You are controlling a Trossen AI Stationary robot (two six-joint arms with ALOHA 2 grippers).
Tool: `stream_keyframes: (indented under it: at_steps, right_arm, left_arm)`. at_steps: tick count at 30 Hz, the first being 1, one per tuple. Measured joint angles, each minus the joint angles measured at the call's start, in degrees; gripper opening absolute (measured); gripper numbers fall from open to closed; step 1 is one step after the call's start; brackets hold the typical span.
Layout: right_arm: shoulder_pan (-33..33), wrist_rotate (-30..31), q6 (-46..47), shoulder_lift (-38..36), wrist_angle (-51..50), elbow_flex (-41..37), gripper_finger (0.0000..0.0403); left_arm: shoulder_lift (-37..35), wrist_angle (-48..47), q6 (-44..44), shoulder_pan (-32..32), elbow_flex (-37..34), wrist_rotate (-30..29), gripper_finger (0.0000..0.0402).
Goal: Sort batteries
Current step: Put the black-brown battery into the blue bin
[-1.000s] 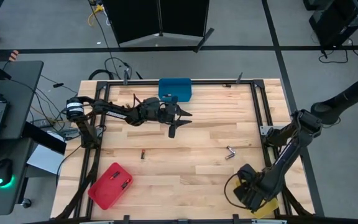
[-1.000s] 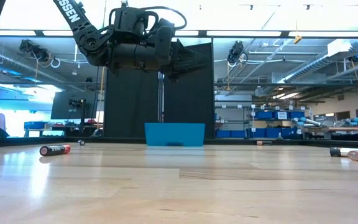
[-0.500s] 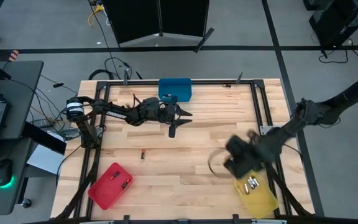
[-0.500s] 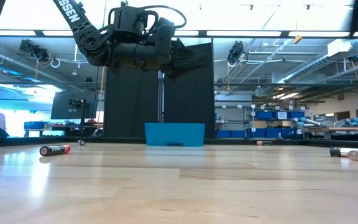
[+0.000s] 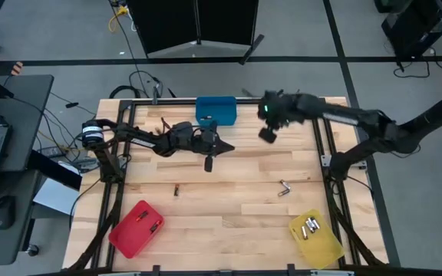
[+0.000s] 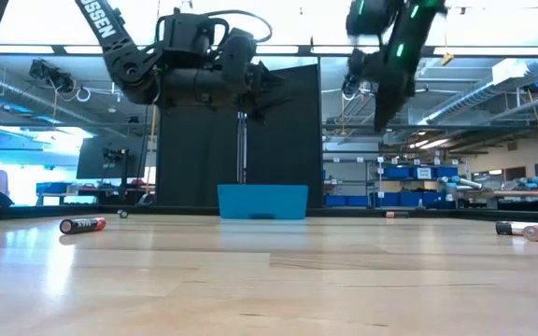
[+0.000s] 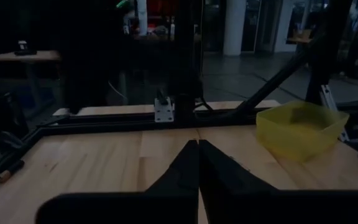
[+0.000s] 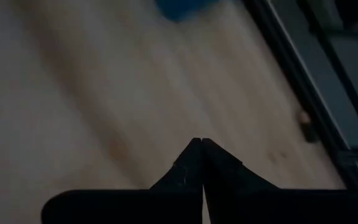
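One battery [image 5: 176, 189] lies left of the table's middle, and silvery batteries [image 5: 285, 186] lie right of it. They show in the low view as the battery [image 6: 82, 225] and the batteries [image 6: 529, 231]. Others lie in the yellow bin [image 5: 317, 238] and the red bin [image 5: 136, 228]. My left gripper [image 5: 221, 149] hangs shut above the table just in front of the blue bin [image 5: 216, 109], holding nothing. My right gripper [image 5: 267, 134] is shut and bare, high over the far right part of the table, its fingers [image 6: 381, 117] pointing down.
A dark metal frame [image 5: 318, 138] runs around the tabletop. A small battery [image 7: 10, 171] lies by the frame rail. The blue bin [image 6: 262, 201] stands at the far edge, the yellow bin [image 7: 300, 127] at the near right corner, the red bin at the near left.
My right arm has swung fast from the yellow bin at the near right corner across the table toward the far edge, rising well above the wood. My left gripper has shut and stayed near the blue bin. The batteries on the table have not moved.
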Motion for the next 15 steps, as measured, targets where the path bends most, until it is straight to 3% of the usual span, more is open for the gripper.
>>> stream_keyframes:
  at_steps: [8,15]
  right_arm:
    - [-18.79,0.92,-5.41,13.62,1.03,1.31,0.0007]
    - [-23.38,4.22,-13.47,24.47,0.69,9.39,0.0007]
  left_arm:
    - [0.00,9.68,-2.72,0.00,-7.30,-1.53,0.0012]
    - [0.00,10.42,-3.03,0.00,-8.67,-4.99,0.0013]
